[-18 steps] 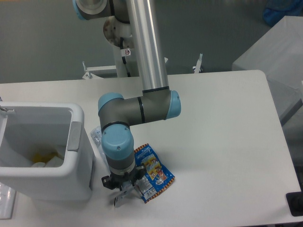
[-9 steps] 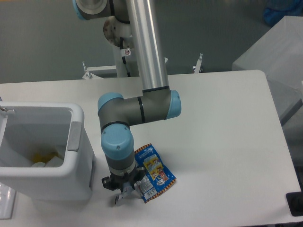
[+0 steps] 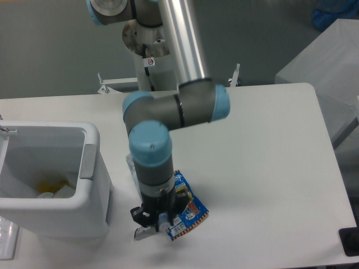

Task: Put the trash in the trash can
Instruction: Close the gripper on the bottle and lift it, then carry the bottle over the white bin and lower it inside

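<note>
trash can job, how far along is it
Some yellow and white stuff already lies in the trash can. The gripper is low over the snack wrapper, which is on the table; whether it has a grip I cannot tell. The bottle behind the arm remains.

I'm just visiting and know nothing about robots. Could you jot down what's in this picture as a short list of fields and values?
Setting: white table, seen from one fixed camera
Robot: a single arm, grey and light blue, bent down over the near edge of the table
Gripper: low over the table, at the left edge of the snack wrapper; jaws too hidden to tell open or shut
Snack wrapper: blue and orange, lying flat on the table
Trash can: white bin at the left, open top, some yellow and white things inside
Plastic bottle: mostly hidden behind the arm
</note>
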